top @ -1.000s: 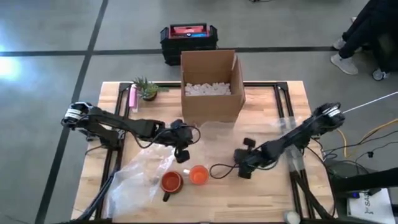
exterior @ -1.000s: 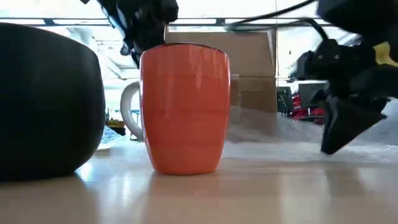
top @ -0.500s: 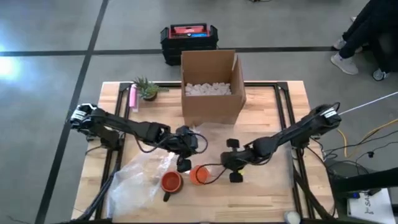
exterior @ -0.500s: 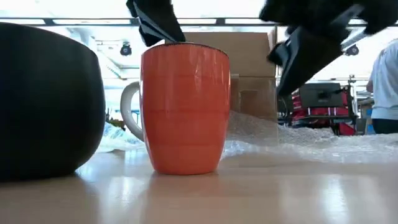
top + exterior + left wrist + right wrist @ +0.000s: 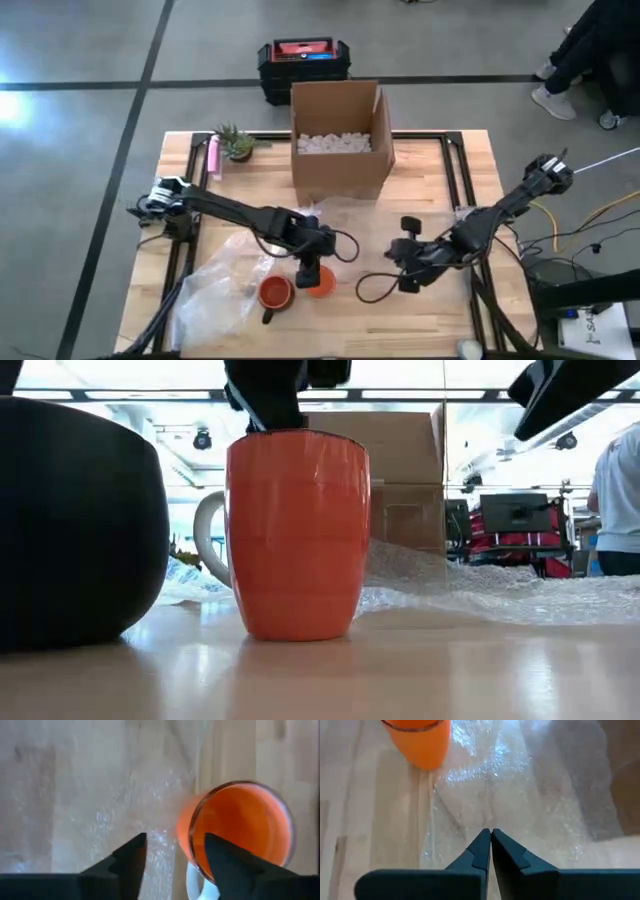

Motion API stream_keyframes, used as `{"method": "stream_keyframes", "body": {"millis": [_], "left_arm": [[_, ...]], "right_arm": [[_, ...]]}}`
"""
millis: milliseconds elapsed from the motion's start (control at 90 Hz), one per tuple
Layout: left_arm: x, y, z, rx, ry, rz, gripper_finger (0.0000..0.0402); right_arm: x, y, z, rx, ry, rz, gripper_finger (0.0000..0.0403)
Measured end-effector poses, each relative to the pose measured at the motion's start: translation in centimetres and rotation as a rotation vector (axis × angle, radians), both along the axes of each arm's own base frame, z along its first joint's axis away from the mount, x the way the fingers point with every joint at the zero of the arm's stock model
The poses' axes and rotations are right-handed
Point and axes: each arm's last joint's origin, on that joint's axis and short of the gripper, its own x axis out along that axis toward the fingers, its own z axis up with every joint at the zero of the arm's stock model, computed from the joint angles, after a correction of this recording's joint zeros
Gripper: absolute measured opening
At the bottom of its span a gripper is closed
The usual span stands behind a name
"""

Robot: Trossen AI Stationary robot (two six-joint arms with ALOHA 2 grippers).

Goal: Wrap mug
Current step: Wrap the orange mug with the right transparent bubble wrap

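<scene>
An orange mug point(image 5: 320, 283) with a white handle point(image 5: 208, 545) stands upright on the wooden table, partly on clear bubble wrap point(image 5: 222, 288). A dark mug point(image 5: 275, 292) stands just left of it. My left gripper point(image 5: 175, 862) hangs open right above the orange mug point(image 5: 235, 827). One finger is over the mug's mouth, the other outside its wall, near the handle. My right gripper point(image 5: 491, 837) is shut, raised over the bubble wrap point(image 5: 520, 785) to the mug's right, and holds nothing that I can see. My left gripper comes down on the orange mug's rim point(image 5: 192, 832) from above, with its fingers on either side of the wall on the handle side. Whether a finger touches the rim or wall, I cannot tell.
A cardboard box point(image 5: 340, 140) with white packing fill stands at the table's far middle, more bubble wrap point(image 5: 345, 213) in front of it. A small plant point(image 5: 236, 143) and a pink item point(image 5: 213, 156) sit far left. A person point(image 5: 617, 510) stands beyond the table.
My left gripper has travelled toward the table's right and near edge and now hangs over the orange mug. My right gripper first came in close to the mug, then rose and drew back toward the table's right edge. Both mugs have stayed put.
</scene>
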Motion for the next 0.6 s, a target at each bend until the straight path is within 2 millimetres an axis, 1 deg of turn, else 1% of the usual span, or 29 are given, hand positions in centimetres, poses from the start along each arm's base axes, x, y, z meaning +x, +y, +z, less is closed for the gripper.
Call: {"method": "stream_keyframes", "body": {"millis": [89, 156, 233, 311, 389, 467, 533, 600], "left_arm": [[0.5, -0.3, -0.5, -0.025, 0.010, -0.019, 0.0234], [0.7, -0.4, -0.9, -0.037, 0.026, -0.027, 0.0241], [0.9, -0.4, -1.6, -0.034, 0.043, -0.028, 0.0240], [1.1, -0.5, -2.3, -0.031, 0.062, -0.021, 0.0228], [1.5, -0.6, -3.1, -0.029, 0.066, -0.022, 0.0206], [1.8, -0.7, -3.8, -0.024, 0.072, -0.030, 0.0172], [2.0, -0.7, -4.1, -0.020, 0.076, -0.035, 0.0133], [1.9, -0.7, -4.1, -0.019, 0.076, -0.045, 0.0084]], "right_arm": [[-0.1, -0.1, -0.5, -0.006, 0.017, -0.011, 0.0002], [-0.1, 0.0, -1.0, -0.011, 0.026, -0.015, 0.0002], [-0.1, 0.0, -1.6, -0.018, 0.047, -0.023, 0.0002], [-0.1, 0.0, -2.0, -0.015, 0.055, -0.041, 0.0002], [-0.2, -0.1, -2.3, -0.008, 0.059, -0.058, 0.0002], [-0.2, -0.1, -2.3, -0.004, 0.060, -0.065, 0.0002], [-0.3, -0.1, -2.3, -0.001, 0.058, -0.065, 0.0002], [-0.3, 0.0, -2.2, 0.009, 0.054, -0.075, 0.0002]]}}
